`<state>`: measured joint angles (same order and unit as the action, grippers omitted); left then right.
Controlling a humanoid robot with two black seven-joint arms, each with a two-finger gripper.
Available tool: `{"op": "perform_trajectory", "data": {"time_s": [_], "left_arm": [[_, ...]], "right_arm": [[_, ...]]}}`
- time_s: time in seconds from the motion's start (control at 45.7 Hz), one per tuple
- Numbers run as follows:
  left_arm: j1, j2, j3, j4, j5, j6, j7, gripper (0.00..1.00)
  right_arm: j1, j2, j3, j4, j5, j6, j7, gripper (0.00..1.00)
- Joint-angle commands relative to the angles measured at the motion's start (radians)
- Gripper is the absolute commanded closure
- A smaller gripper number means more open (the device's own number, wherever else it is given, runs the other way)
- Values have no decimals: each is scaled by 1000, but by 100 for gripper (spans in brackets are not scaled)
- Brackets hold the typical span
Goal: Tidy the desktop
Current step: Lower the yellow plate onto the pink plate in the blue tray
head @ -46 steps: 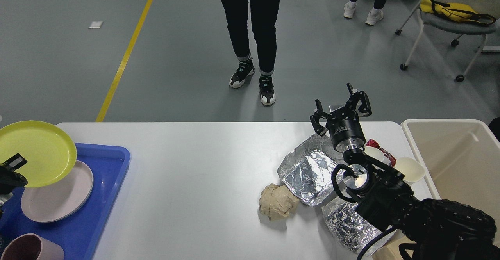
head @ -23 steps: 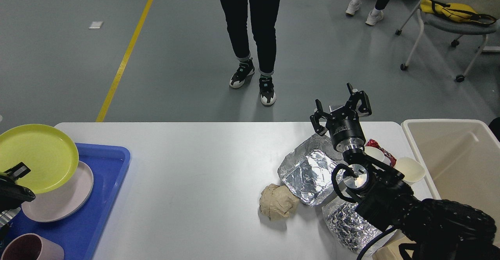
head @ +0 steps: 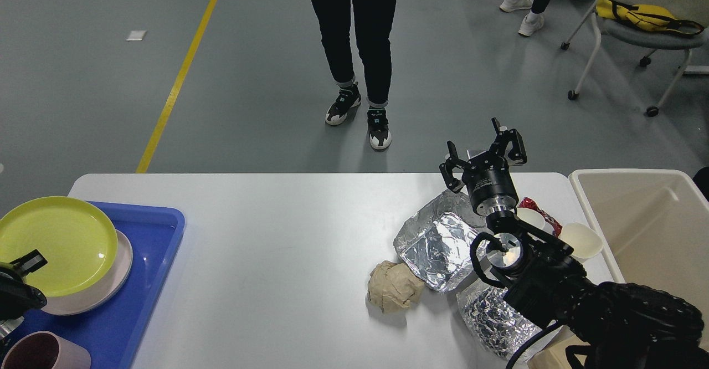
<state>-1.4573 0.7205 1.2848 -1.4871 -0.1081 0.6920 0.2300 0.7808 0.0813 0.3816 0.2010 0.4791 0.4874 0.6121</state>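
At the lower left of the frame the left gripper (head: 22, 280) is at the near rim of the yellow plate (head: 55, 244), which is held in the air above the pink plate (head: 111, 280) inside the blue tray (head: 149, 280); its fingers are clamped on the rim, though only a dark stub shows. A mauve cup (head: 41, 352) stands in the tray's near corner. The step in hand looks like stacking the yellow plate onto the pink 1, and it is not yet seated. The desktop (head: 277, 236) fills the middle of the frame, bare across its centre, with litter crowding its right part: a crumpled brown paper ball (head: 394, 287), a foil tray (head: 440, 241) just beside it, a foil wad (head: 493, 316) nearer the lower edge, 2 paper cups (head: 581, 240) and a red wrapper (head: 540, 211) close to the beige bin (head: 648, 225) at the right edge. The right gripper (head: 483, 154) hangs above the foil tray with its fingers apart and nothing between them. Next, the left gripper should lower the yellow plate onto the pink 1, then let go and lift straight clear so the stack does not slide, and the right one could then drop onto the litter for the bin.
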Motion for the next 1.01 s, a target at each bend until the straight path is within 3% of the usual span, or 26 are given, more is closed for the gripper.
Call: {"op": "perform_trajectory", "data": {"time_s": [0.0, 0.35, 0.481, 0.503, 0.525, 0.547, 0.875, 0.985], "left_arm": [[5, -1, -1, -7, 1, 0, -4, 99], [26, 0, -5, -4, -1, 26, -8, 96], [29, -1, -13, 2, -1, 23, -4, 64], [29, -1, -13, 2, -1, 18, 2, 49], [31, -1, -13, 4, -1, 18, 9, 15], [29, -1, -13, 2, -1, 17, 11, 0], [25, 5, -13, 2, -2, 15, 19, 0], [11, 14, -12, 2, -2, 15, 57, 0]], "right_arm": [[0, 0, 0, 0, 1, -1, 0, 0], [0, 0, 0, 0, 1, 0, 0, 0], [0, 0, 0, 0, 1, 0, 0, 0], [0, 0, 0, 0, 1, -1, 0, 0], [0, 0, 0, 0, 1, -1, 0, 0], [0, 0, 0, 0, 1, 0, 0, 0], [0, 0, 0, 0, 1, 0, 0, 0], [0, 0, 0, 0, 1, -1, 0, 0]]}}
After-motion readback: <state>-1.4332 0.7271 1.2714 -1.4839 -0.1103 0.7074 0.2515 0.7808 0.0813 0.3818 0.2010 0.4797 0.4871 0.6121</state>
